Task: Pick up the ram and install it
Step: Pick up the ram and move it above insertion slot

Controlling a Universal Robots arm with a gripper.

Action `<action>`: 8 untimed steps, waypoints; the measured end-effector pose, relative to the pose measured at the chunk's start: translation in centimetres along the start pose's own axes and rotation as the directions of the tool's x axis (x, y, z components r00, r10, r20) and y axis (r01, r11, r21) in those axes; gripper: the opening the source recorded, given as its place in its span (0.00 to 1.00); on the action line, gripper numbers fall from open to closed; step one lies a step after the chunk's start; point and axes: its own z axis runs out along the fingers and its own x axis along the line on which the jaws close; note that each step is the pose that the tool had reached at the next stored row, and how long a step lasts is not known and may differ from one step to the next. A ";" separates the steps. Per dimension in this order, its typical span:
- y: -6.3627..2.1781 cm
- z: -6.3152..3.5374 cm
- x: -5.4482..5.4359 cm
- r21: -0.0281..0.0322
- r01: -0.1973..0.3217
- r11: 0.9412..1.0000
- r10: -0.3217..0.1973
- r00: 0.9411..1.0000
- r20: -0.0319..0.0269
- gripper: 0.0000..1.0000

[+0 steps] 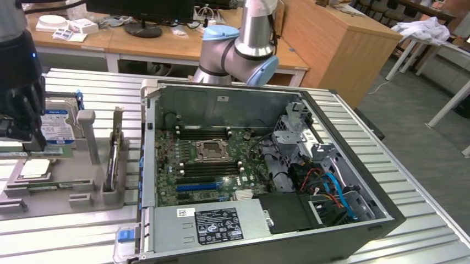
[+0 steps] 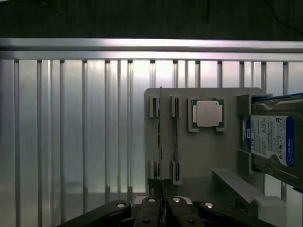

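Green and razor-thin, the ram (image 2: 160, 137) gives the wrist camera just its top edge. It's held on edge in the tool's fingers above a grey holder (image 2: 199, 161), so chips and label can't be read from here. In the exterior view the ram (image 1: 115, 157) is a green level strip above that holder. The holder sits on the slatted metal table (image 1: 74, 231), toward the edge at the exterior view's left, just beside the open computer case (image 1: 264, 165).

A second thin strip (image 2: 176, 137) stands just beside the ram, and what it is, hard to say. The processor (image 2: 207, 113) lies flat in its pocket. The blue-labelled hard drive (image 2: 272, 139) is cut off by the frame.

Now the tool (image 2: 161, 211): its fingertips poke into the wrist view, the rest out of frame. In the exterior view the tool (image 1: 31, 140) is a dark mass, half cut off at the frame edge, hanging just beside the hard drive. Fingers drawn together, closed, with a grip on the ram. The ram is out of its holder, not yet in the motherboard (image 1: 213, 159) slots.
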 end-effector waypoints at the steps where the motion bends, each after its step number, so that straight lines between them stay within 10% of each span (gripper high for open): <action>1: 0.00 -0.17 0.0 0.000 0.000 1.000 0.000 1.000 0.000 0.12; 8: 0.01 -1.28 0.0 0.000 0.000 1.000 0.000 1.000 -0.001 0.12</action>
